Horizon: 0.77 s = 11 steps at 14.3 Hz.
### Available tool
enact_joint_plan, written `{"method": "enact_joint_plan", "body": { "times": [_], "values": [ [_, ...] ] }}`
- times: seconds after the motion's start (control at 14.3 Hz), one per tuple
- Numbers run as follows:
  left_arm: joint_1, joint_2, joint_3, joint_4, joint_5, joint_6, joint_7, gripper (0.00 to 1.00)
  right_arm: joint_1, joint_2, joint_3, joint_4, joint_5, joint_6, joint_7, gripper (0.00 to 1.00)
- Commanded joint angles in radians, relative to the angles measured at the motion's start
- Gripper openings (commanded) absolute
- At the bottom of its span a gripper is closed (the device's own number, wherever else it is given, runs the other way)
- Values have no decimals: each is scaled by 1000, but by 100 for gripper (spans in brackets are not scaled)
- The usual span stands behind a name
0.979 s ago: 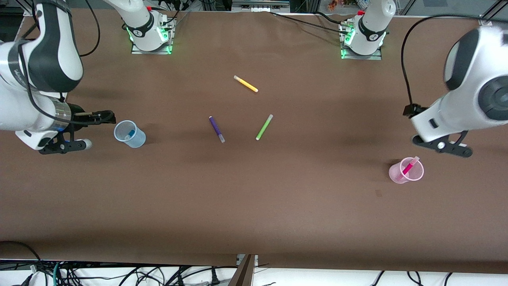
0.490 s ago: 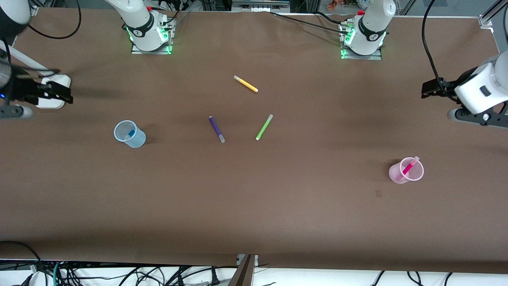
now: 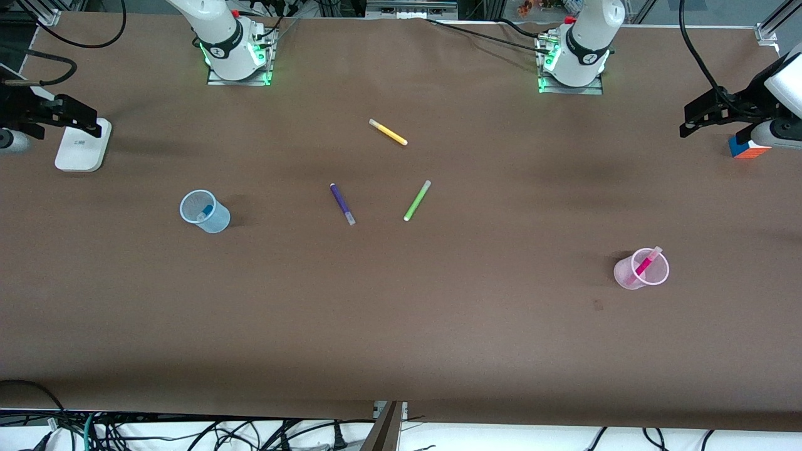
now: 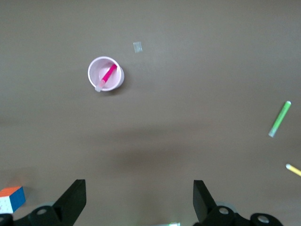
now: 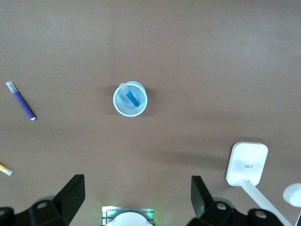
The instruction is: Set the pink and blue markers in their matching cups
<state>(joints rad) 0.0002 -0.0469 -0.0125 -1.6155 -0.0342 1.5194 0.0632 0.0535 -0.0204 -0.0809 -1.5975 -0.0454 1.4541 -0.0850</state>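
Note:
The pale blue cup [image 3: 217, 220] stands toward the right arm's end of the table with the blue marker [image 3: 205, 211] leaning inside it. They also show in the right wrist view, the cup [image 5: 141, 108] and the marker [image 5: 131, 97]. The pale pink cup [image 3: 624, 273] stands toward the left arm's end with the pink marker [image 3: 645, 263] inside it. They also show in the left wrist view, the cup [image 4: 120, 80] and the marker [image 4: 109, 74]. My left gripper [image 3: 689, 119] [image 4: 139, 202] is open and empty, high over the table's end. My right gripper [image 3: 93, 120] [image 5: 138, 200] is open and empty, high over the white device.
A purple marker [image 3: 342, 203], a lime-green marker [image 3: 417, 200] and a yellow marker [image 3: 388, 132] lie mid-table. A white flat device [image 3: 83, 145] lies at the right arm's end. A colour cube [image 3: 745, 149] sits at the left arm's end.
Both arms have drawn away from the cups toward the table's ends and the robots' bases. The white device and the cube have come into sight. Cups and markers have not moved.

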Motion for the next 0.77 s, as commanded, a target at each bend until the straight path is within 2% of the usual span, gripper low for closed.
{"method": "enact_joint_plan", "body": {
  "times": [0.0, 0.14, 0.49, 0.7],
  "values": [
    [-35, -71, 14, -130, 31, 82, -39, 100, -21, -24, 21, -18, 2, -34, 75, 100],
    [-37, -71, 12, -130, 33, 73, -95, 100, -21, -21, 21, -15, 25, -37, 128, 100],
    [-34, -39, 2, -101, 36, 65, -103, 100, -23, 29, 7, 65, 24, -75, 123, 100],
    [-34, -37, 0, -101, 33, 65, -100, 100, -24, 31, 6, 67, 24, -75, 123, 100]
  ]
}}
